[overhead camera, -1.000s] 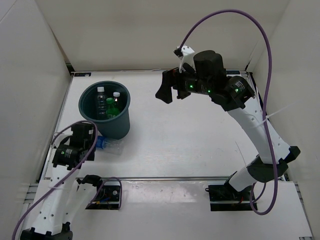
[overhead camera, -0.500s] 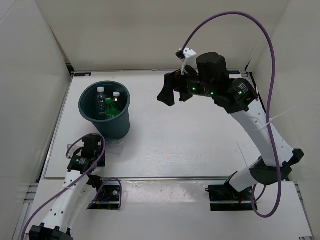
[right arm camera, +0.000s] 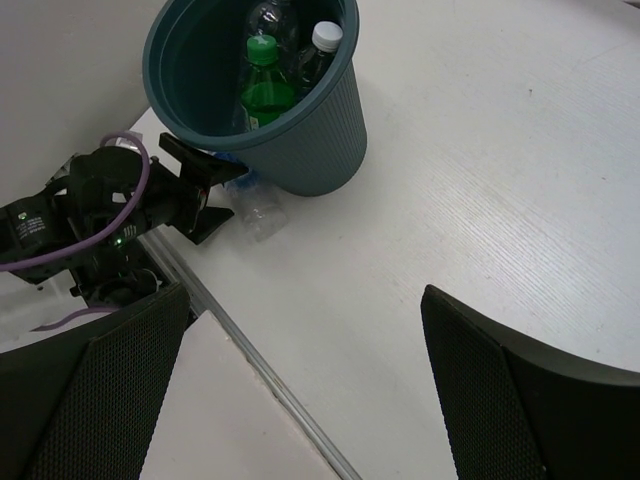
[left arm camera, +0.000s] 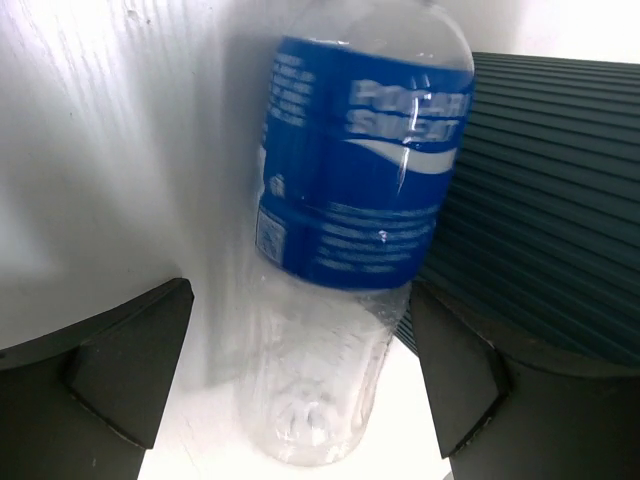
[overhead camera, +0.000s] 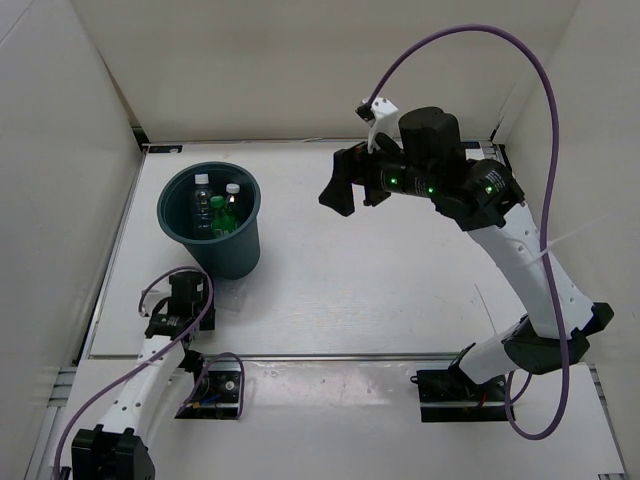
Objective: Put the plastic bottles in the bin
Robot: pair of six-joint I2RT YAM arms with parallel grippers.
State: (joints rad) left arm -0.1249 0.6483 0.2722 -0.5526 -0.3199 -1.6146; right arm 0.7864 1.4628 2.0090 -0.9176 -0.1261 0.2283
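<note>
the left gripper (left arm camera: 300,335) stands wide open, holding nothing, around the bottle (left arm camera: 360,190) lying against the bin (left arm camera: 540,200), so closing may squirt it sideways, while the right gripper (overhead camera: 345,187) hangs open and empty.

I see a dark blue-green bin (left arm camera: 545,190) with thin lines, a clear bottle (left arm camera: 320,370) with a blue label (left arm camera: 365,160), a green bottle (right arm camera: 263,98), and a purple cable (overhead camera: 470,28).

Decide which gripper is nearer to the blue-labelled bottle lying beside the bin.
Left. The left gripper sits low at the bottle, its open jaws either side of it; the right gripper hangs open, raised, well away past the bin.
</note>
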